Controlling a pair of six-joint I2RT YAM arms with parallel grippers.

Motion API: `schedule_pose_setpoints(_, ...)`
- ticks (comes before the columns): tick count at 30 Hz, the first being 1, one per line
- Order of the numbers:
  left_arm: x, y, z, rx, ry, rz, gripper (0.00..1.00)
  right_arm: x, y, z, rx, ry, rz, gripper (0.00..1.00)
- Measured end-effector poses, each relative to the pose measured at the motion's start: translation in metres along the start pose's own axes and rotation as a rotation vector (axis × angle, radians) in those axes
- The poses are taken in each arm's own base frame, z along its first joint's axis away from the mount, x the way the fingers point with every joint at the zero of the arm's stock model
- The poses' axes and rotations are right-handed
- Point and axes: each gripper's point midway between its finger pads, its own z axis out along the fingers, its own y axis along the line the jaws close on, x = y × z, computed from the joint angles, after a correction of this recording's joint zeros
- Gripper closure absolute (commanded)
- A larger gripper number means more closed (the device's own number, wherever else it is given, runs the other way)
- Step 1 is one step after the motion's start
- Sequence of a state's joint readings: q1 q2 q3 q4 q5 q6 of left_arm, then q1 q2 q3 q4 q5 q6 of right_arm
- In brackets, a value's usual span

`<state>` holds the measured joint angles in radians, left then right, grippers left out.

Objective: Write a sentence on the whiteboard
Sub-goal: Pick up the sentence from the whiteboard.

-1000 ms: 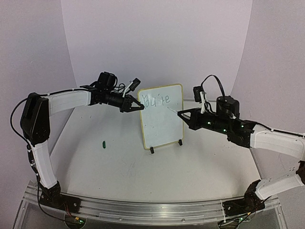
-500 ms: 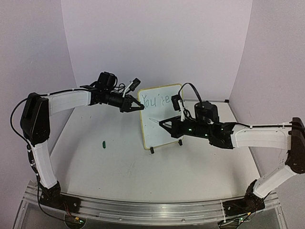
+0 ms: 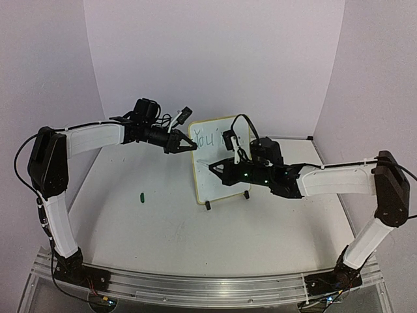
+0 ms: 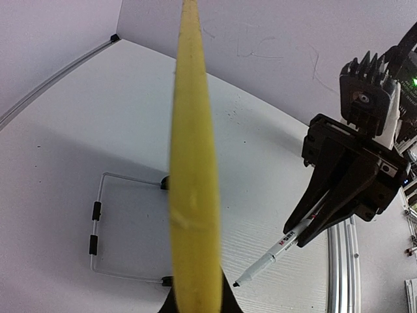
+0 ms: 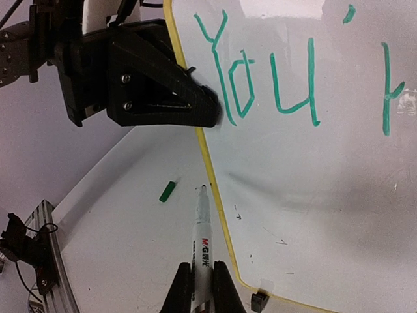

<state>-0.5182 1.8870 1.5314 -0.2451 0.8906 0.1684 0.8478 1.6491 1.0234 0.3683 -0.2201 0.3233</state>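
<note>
The whiteboard stands upright on small black feet mid-table. Green writing reads "You're"; my right arm hides the end of it, and it shows close up in the right wrist view. My left gripper is shut on the board's upper left frame edge. My right gripper is shut on a white marker, also seen in the left wrist view. The marker's tip points at the board's left edge, below the writing, and I cannot tell if it touches.
A small green marker cap lies on the table left of the board and shows in the right wrist view. The board's wire stand reaches behind it. An aluminium rail runs along the near edge.
My right arm has swung left across the board, from the end of "You're" to the left edge lower down. The left gripper and the board have not moved.
</note>
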Motion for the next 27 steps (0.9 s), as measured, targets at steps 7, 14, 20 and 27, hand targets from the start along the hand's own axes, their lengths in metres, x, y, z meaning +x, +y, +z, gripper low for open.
schedule_pose_setpoints(7,0.0,0.0,0.0,0.0,0.0,0.0,1.0,-0.004,-0.004,0.01,0.018,-0.007,0.0,1.0)
schedule_pose_setpoints(14,0.0,0.0,0.0,0.0,0.0,0.0,1.0,-0.001,-0.009,0.016,0.039,-0.003,-0.001,1.0)
schedule_pose_setpoints(20,0.0,0.0,0.0,-0.001,0.001,0.0,1.0,0.0,-0.012,0.018,0.055,-0.003,0.0,1.0)
schedule_pose_setpoints(27,0.0,0.0,0.0,-0.001,0.0,0.0,1.0,0.001,-0.012,0.017,0.056,0.001,0.004,1.0)
